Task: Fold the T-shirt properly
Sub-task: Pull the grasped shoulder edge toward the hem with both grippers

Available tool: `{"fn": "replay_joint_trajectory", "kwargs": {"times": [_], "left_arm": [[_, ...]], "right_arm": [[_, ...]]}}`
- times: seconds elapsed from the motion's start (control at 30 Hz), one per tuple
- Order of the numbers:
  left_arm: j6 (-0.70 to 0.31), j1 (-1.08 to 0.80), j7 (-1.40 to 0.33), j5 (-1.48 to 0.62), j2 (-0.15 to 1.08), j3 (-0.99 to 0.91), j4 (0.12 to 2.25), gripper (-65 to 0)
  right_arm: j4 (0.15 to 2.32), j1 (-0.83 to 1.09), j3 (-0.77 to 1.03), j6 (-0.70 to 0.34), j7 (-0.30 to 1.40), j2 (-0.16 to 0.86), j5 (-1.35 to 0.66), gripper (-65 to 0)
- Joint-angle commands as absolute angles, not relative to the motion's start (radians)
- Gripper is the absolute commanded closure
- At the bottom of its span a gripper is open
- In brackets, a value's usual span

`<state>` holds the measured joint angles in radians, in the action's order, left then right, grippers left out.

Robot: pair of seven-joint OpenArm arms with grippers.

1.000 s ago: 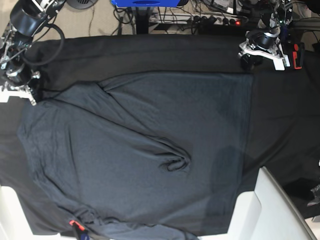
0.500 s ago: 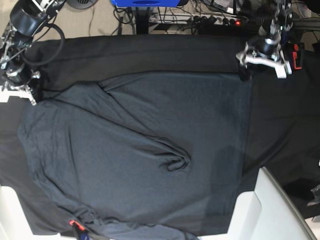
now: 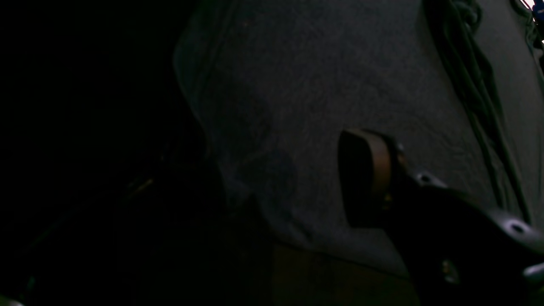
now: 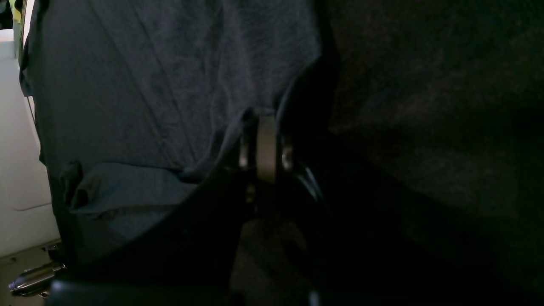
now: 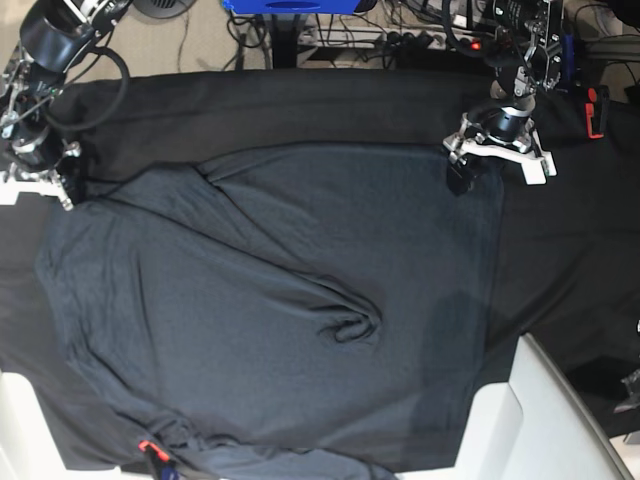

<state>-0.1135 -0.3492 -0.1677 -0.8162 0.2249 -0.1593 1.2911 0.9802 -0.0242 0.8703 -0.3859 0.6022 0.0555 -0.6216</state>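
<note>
The T-shirt (image 5: 270, 300) lies spread over the black table cloth (image 5: 300, 105), with a bunched crease (image 5: 355, 325) near its middle. My left gripper (image 5: 497, 160) hovers open over the shirt's back right corner. In the left wrist view one brown-padded finger (image 3: 365, 178) shows above the grey knit (image 3: 318, 85), and nothing sits between the jaws. My right gripper (image 5: 45, 178) is at the shirt's back left corner. In the right wrist view its fingers (image 4: 263, 140) are shut together, pinching a raised fold of the T-shirt (image 4: 170, 85).
White surfaces flank the near edge at right (image 5: 545, 420) and left (image 5: 20, 420). A small orange-red piece (image 5: 148, 446) lies at the shirt's near left hem. Cables and a power strip (image 5: 440, 40) run behind the table. A red part (image 5: 594, 110) sits at the back right.
My left gripper has come from the back right edge toward the left and nearer, now over the shirt's corner, with jaws wider apart. The right gripper and the shirt have stayed put.
</note>
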Motion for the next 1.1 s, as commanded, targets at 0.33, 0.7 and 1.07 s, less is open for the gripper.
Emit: {"fn": "replay_joint_trajectory", "kwargs": {"times": [0.33,0.7,1.07], "left_arm": [[-0.108,-0.317,-0.211,-0.817,0.228,-0.163,1.222,-2.1],[-0.104,-0.378,-0.217,-0.819,0.263,-0.163,1.359,0.0],[-0.104,-0.433,-0.228,-0.822,0.306,-0.188,1.425,0.0]], "right_arm": [[0.989,-0.030,0.868,-0.383,0.608,0.064,-0.613,-0.6],[1.067,-0.028,0.868,-0.380,0.677,0.064,-0.611,-0.6],[1.253,0.007,0.874,-0.278,0.763,0.058,-0.613,-0.6]]}}
